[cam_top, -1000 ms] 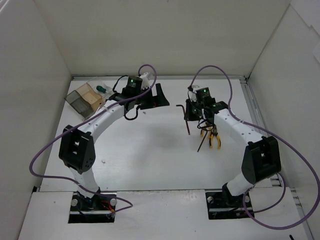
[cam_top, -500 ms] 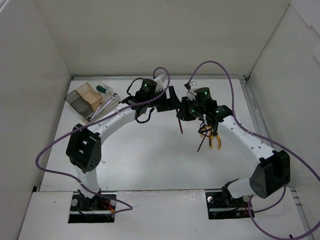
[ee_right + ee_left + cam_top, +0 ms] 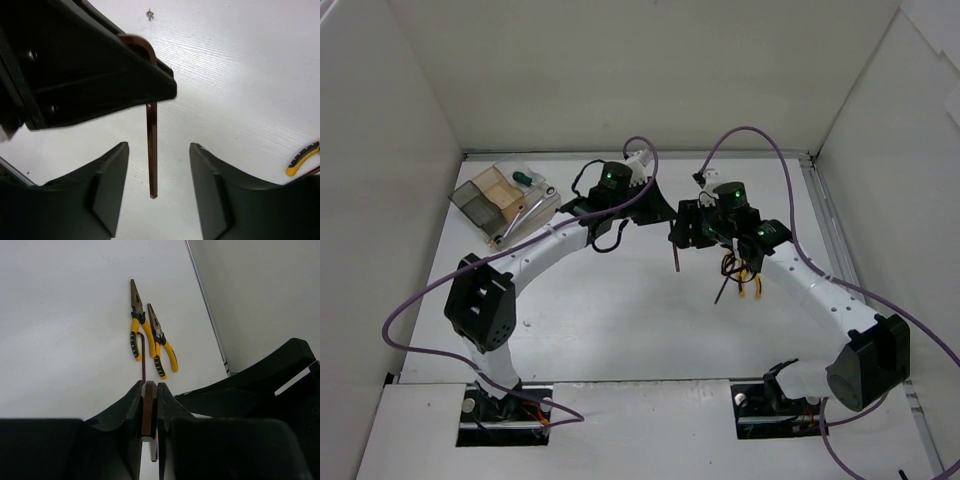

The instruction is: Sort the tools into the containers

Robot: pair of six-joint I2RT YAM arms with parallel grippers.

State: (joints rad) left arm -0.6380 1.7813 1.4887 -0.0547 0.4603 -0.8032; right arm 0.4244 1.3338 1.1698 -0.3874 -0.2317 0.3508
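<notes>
My left gripper [image 3: 665, 212] is shut on the short bent end of a dark brown L-shaped hex key [image 3: 148, 410], held above the middle of the table. The key's long leg [image 3: 151, 155] hangs down between the fingers of my right gripper [image 3: 158, 146], which is open and not touching it. Two yellow-handled pliers [image 3: 162, 342] lie on the table with another thin dark rod [image 3: 142, 357] beside them. The containers [image 3: 505, 195] stand at the far left, holding a green-handled screwdriver [image 3: 525, 179] and a silver wrench [image 3: 520, 212].
White walls enclose the table on three sides. Purple cables [image 3: 775, 160] loop over both arms. The two grippers nearly touch at the table's middle back. The pliers [image 3: 745, 275] lie just left of my right arm's forearm.
My left arm swung right to the right gripper and shut on the hex key's bent end. The right gripper, which held the key, has opened off it.
</notes>
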